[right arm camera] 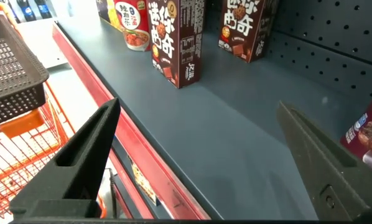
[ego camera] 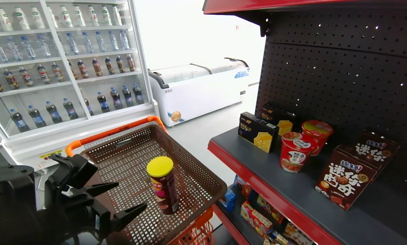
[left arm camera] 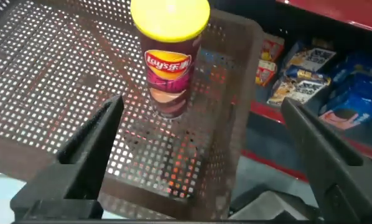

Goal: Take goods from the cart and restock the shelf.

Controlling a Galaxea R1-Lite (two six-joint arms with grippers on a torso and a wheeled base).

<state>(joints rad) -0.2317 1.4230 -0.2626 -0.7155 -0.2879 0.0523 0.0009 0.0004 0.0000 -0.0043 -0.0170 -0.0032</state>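
I'm seeing the chips can (ego camera: 162, 185) standing upright in the cart basket (ego camera: 128, 153), yellow lid up. L gripper (ego camera: 131, 195) is hovering near the can w/ jaws gaping wide. R gripper (right arm camera: 198, 104) is hanging over the shelf (right arm camera: 236, 149), jaws also spread wide.

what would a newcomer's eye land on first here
The yellow-lidded chip can stands upright and alone in the brown cart basket, with the open left gripper just short of it. To the right, the grey shelf with its red edge carries red noodle cups and brown cookie boxes.
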